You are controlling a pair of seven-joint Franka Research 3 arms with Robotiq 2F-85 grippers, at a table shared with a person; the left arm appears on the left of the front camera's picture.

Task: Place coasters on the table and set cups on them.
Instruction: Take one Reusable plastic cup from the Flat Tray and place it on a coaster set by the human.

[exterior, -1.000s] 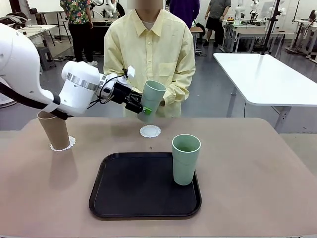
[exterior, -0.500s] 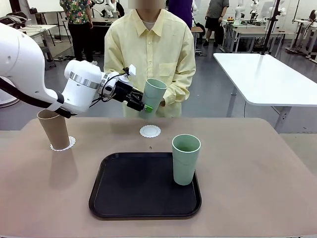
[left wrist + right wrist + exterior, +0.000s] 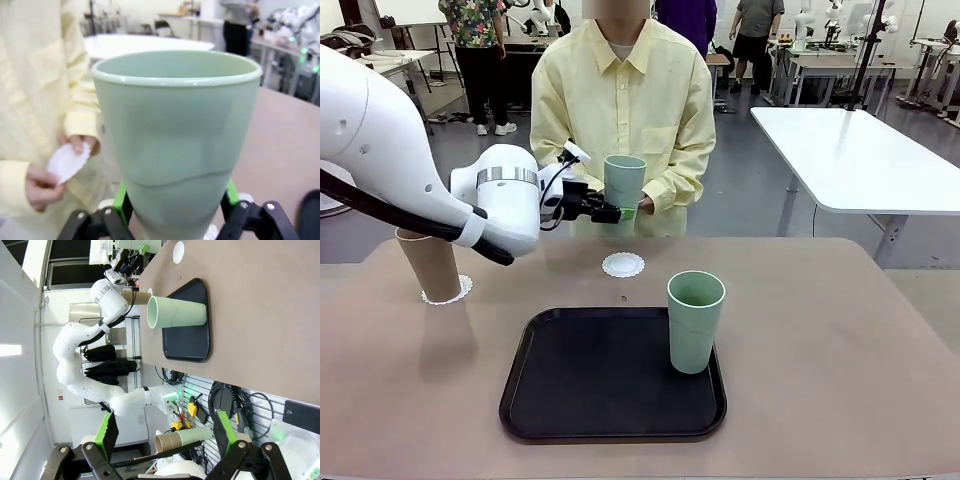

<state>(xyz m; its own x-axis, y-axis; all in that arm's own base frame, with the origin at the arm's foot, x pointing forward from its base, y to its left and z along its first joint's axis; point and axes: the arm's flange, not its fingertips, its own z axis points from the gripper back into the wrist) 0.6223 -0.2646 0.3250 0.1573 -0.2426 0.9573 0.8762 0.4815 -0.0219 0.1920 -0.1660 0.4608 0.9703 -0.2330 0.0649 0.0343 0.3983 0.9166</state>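
- lowering the held green cup [image 3: 625, 178] straight down looks like the step in hand: it hangs upright right above the free doily [image 3: 623, 264], not touching it.
- the left gripper [image 3: 618, 212] pinches the cup low on its wall, with a green pad [image 3: 120, 199] on each side. hold that pinch until the base sits flat, then release and back off level so the fingers don't drag the cup.
- centre the base over the doily before contact. the doily is light paper and only a little wider than the base, so a sideways slide would likely push or wrinkle it.
- keep the cup upright on the way down, since a tilted base could catch the lacy edge.
- just beyond the free doily a person's hand [image 3: 45, 182] holds another doily [image 3: 67, 161] near the cup, so mind it.
- on the robot's side of the free doily lies the black tray [image 3: 580, 390], with the second green cup [image 3: 695, 322] at its right edge.
- well to the left of the free doily the brown cup [image 3: 428, 268] already stands on its own doily [image 3: 455, 290].
- the right gripper [image 3: 165, 432] has its jaws spread with nothing between them, well away from the free doily on the table [image 3: 840, 340].
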